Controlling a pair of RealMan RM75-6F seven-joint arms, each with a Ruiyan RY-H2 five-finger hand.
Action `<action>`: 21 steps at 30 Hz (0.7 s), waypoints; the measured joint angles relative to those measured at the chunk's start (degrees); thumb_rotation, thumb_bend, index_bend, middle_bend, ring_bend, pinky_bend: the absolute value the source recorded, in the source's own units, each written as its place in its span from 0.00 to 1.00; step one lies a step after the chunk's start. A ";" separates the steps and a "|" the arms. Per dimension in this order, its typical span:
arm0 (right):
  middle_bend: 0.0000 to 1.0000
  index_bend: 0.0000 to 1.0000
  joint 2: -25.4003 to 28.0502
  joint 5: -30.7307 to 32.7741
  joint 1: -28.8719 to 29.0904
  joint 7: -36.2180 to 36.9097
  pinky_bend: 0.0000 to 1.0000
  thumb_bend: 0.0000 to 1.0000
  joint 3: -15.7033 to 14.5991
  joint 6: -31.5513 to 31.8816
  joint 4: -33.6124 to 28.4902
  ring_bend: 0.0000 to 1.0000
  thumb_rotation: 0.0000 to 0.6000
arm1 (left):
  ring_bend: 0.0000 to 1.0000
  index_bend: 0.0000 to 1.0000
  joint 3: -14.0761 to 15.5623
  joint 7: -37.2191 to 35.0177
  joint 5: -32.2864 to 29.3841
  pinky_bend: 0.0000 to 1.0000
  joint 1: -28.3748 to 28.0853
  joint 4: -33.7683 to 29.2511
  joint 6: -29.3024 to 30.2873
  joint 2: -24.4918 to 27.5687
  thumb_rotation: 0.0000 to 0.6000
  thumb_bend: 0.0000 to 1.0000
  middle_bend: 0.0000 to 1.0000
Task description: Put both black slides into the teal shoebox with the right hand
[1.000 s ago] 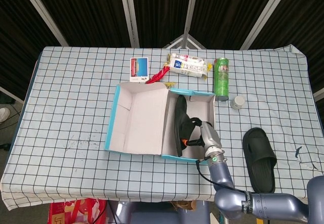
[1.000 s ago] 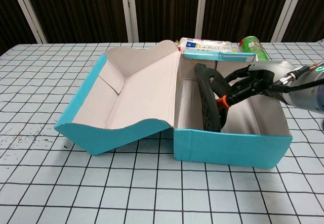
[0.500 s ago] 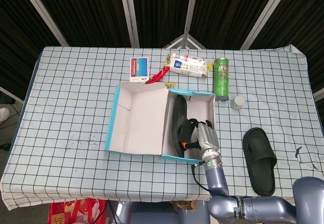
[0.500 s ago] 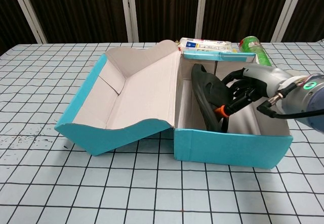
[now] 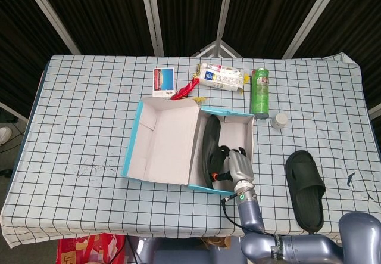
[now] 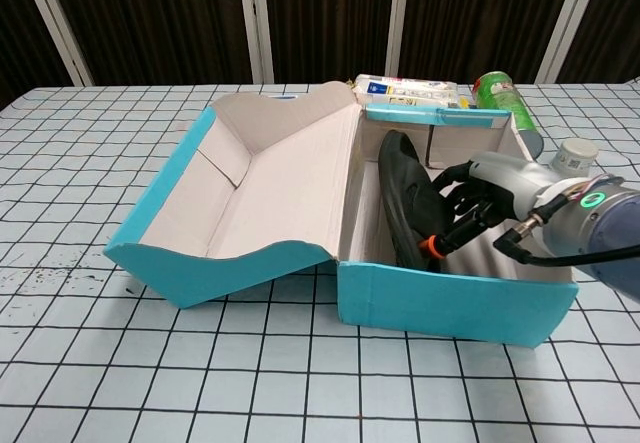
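Your right hand (image 6: 478,206) sits inside the teal shoebox (image 6: 450,303), fingers (image 5: 233,157) curled around the black slide (image 6: 405,198) that stands on its edge against the box's left inner wall. You are holding it: in the chest view the fingertips wrap the slide's strap side, and an orange mark shows low at the hand's near edge. From the head view the same hand (image 5: 235,165) reaches in over the box's near wall, with the grey forearm running down toward the table's front edge.

The slide in the box leans, sole toward the open lid (image 5: 159,140). The lid lies flat out to the left of the box, its pale inside facing up.

The second black slide (image 5: 305,186) lies on the checked tablecloth (image 5: 77,115) to the right of the box, well apart from it, strap side up. It shows only in the head view.

Your left hand does not show in either view.

Behind the box, along the far side of the table: a small card (image 5: 163,81) with red and blue print, a red tasselled item (image 5: 186,89) just beside it, a white packaged bundle (image 5: 221,77), a green canister (image 5: 260,92) lying on its side, and a small white cap-like piece (image 5: 278,120) near the canister's near end.
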 measured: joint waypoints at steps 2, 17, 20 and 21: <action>0.51 0.59 -0.30 -0.20 -0.14 -0.36 0.00 0.50 0.10 -0.11 0.34 0.21 1.00 | 0.00 0.10 0.00 0.04 0.03 0.09 -0.02 0.01 -0.03 -0.01 1.00 0.37 0.05; 0.51 0.59 -3.80 -5.36 -0.99 -4.40 0.00 0.50 -1.65 1.83 5.67 0.21 1.00 | 0.00 0.10 0.00 0.22 0.07 0.09 -0.02 -0.07 -0.05 -0.04 1.00 0.37 0.05; 0.51 0.59 -4.41 -5.80 -1.19 -5.27 0.00 0.50 -1.77 1.44 6.29 0.21 1.00 | 0.00 0.10 -0.03 0.20 0.02 0.09 -0.01 -0.06 -0.03 -0.04 1.00 0.37 0.05; 0.51 0.59 -4.52 -5.87 -1.25 -5.47 0.00 0.50 -1.78 1.31 6.37 0.21 1.00 | 0.00 0.10 -0.04 0.17 -0.03 0.09 -0.01 -0.07 -0.07 -0.02 1.00 0.37 0.05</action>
